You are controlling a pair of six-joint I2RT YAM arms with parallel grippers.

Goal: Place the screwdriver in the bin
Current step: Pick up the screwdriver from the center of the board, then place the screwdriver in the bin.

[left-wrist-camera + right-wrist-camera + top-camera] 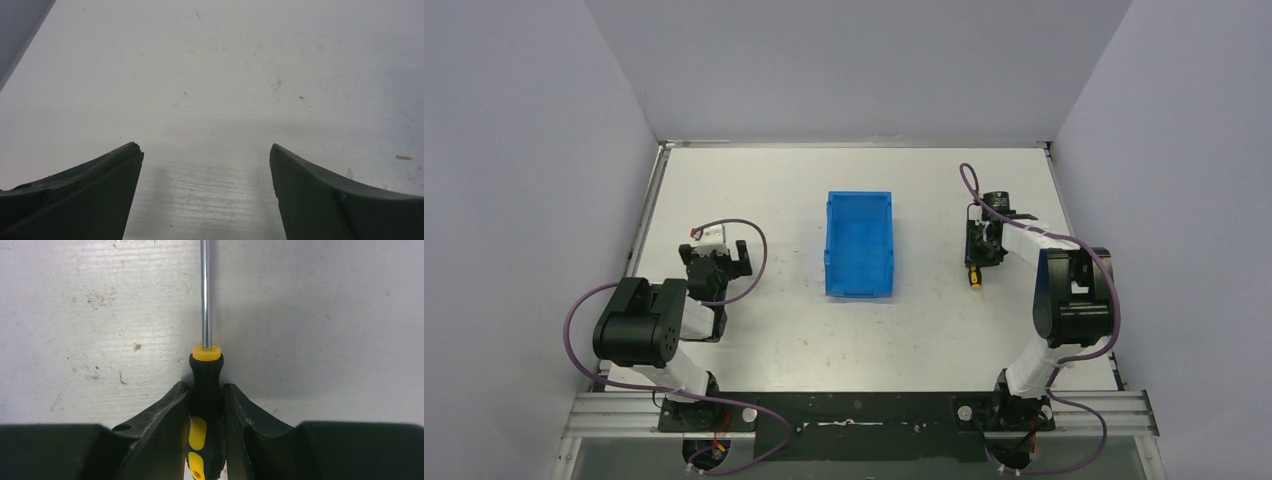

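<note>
right wrist shows us the right gripper [206, 392] clamped on the screwdriver [205, 371] handle; we judge it light, stiff, best held there.

No text, label, brand or number can be read anywhere

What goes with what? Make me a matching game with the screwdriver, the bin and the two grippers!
Things:
1. screwdriver
2. bin
3. left gripper
4. right gripper

Descriptions:
A. open, holding nothing
B. bright blue, open on top
C. shut on a handle
D. black and yellow, with a thin metal shaft

Pairs: 1-D, 2-B, 3-A, 4-C
</note>
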